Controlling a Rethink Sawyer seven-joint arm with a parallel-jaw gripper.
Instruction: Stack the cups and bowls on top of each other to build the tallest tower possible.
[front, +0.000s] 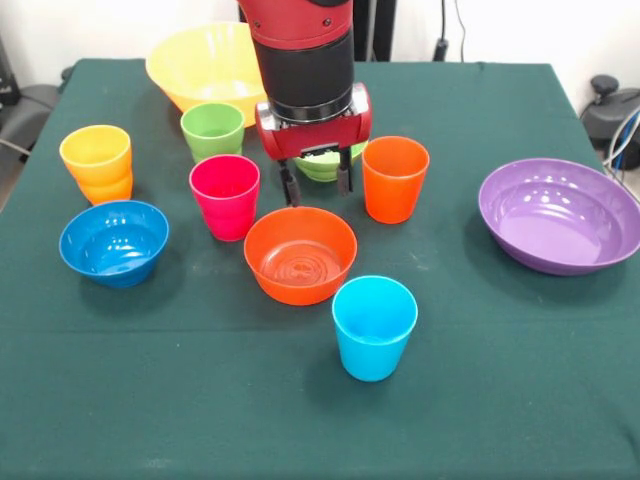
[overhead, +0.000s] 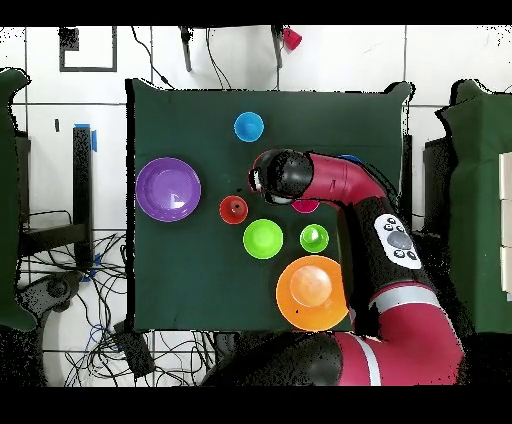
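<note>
On a table (front: 520, 400) draped in dark green cloth, cups and bowls stand spread out, most of them singly. At the left of the front view, a yellow-orange cup (front: 97, 162) sits just above the blue bowl (front: 114, 241); it shows a step in its wall and may be two cups nested, though the view does not settle that. To the right, the large yellow bowl (front: 205, 68) fills the upper left of the frame, with the green cup (front: 212, 130) in front of it and the magenta cup (front: 225, 196) lower still. At centre, the red and black arm (front: 302, 60) comes down over the table, and its gripper (front: 316, 184) hangs with its two dark fingers spread apart and holding nothing, just above the far rim of the orange bowl (front: 300, 254). A light green bowl (front: 326, 164) is mostly hidden behind the gripper. Just to the right stands the orange cup (front: 394, 179), and below it, nearest the lower edge, the light blue cup (front: 374, 327). The wide purple bowl (front: 559, 214) rests at the far right, well apart from the others.
</note>
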